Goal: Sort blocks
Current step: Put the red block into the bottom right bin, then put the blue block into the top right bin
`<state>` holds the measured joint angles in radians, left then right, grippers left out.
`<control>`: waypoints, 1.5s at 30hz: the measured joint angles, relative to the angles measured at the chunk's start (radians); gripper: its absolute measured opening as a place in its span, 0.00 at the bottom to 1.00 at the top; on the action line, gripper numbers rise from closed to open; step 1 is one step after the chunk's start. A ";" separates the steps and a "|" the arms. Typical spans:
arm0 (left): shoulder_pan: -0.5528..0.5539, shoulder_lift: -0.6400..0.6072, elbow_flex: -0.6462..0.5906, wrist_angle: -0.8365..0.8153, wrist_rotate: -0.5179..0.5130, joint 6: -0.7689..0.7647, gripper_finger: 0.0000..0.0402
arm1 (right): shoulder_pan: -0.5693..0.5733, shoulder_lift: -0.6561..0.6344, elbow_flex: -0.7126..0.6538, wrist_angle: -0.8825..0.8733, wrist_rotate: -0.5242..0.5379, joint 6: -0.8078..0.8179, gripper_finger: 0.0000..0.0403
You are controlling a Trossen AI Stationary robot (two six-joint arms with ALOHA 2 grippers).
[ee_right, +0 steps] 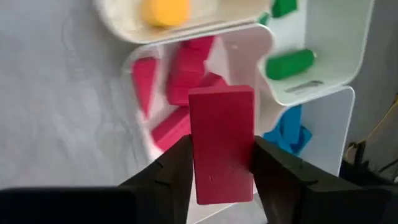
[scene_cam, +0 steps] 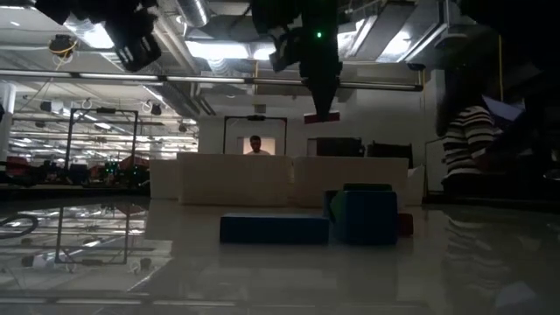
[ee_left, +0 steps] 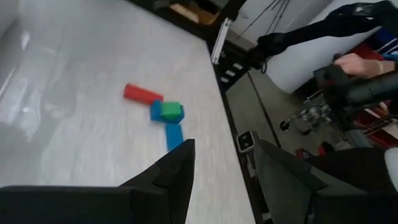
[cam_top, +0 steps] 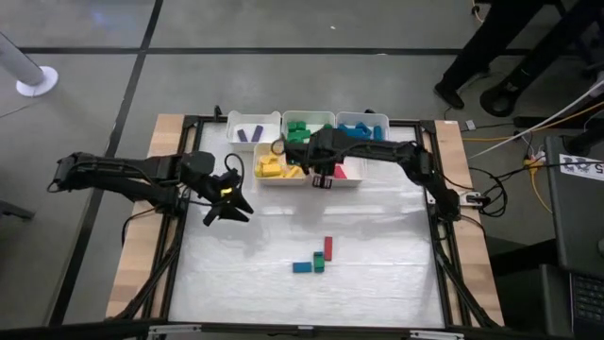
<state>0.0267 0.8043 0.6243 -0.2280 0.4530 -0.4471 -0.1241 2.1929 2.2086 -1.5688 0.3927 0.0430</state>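
Two dark, jointed arms (cam_top: 123,175) with black cabling and blunt black jaws.

right hand (ee_right: 221,162) extended to far side of desk, fingers clamped on a red block, left hand (ee_left: 224,168) hovering mid-left, fingers apart, holding nothing

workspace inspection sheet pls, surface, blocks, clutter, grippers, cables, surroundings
surface: white table top, mostly bare.
job's things: four loose blocks near the front middle, a red block, a green block and two blue blocks; white bins at the far edge hold purple, green, blue, yellow and red blocks.
clutter: nothing seen.
grippers: right gripper over the red bin, a red rectangular block between its fingers; left gripper open, empty, above the table's left part.
cables: cables on the floor right of the table.
surroundings: a person's legs beyond the far right corner.
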 joint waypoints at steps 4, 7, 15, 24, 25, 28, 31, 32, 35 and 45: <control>-0.026 0.000 0.000 0.020 -0.049 0.001 0.39 | -0.045 0.000 0.000 -0.002 -0.013 0.013 0.45; -0.044 0.000 0.000 0.028 -0.082 0.001 0.39 | -0.068 0.000 0.000 0.000 -0.040 0.014 0.50; -0.082 0.000 0.000 0.029 -0.128 0.002 0.39 | -0.079 0.000 0.000 0.000 -0.069 0.097 0.60; -0.082 0.000 0.000 0.029 -0.138 0.054 0.39 | -0.028 0.000 0.000 0.045 -0.548 0.376 0.61; -0.082 0.000 0.000 0.029 -0.138 0.058 0.39 | -0.012 0.000 0.000 0.067 -0.580 0.396 0.61; -0.082 0.000 0.000 0.029 -0.143 0.059 0.39 | 0.055 0.000 0.000 0.135 -0.633 0.409 0.61; -0.081 0.000 0.000 0.029 -0.147 0.067 0.39 | 0.133 0.000 0.000 0.199 -0.639 0.406 0.61; -0.081 0.000 0.000 0.029 -0.149 0.070 0.39 | 0.160 0.000 0.000 0.219 -0.639 0.406 0.61; -0.081 0.000 0.000 0.029 -0.170 0.070 0.39 | 0.243 0.000 0.000 0.278 -0.615 0.405 0.61; -0.081 0.000 0.000 0.029 -0.271 0.073 0.39 | 0.496 0.001 -0.106 0.422 -0.297 0.304 0.61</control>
<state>-0.0544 0.8047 0.6243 -0.1986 0.1815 -0.3737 0.3721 2.1937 2.1025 -1.1466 0.0959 0.3470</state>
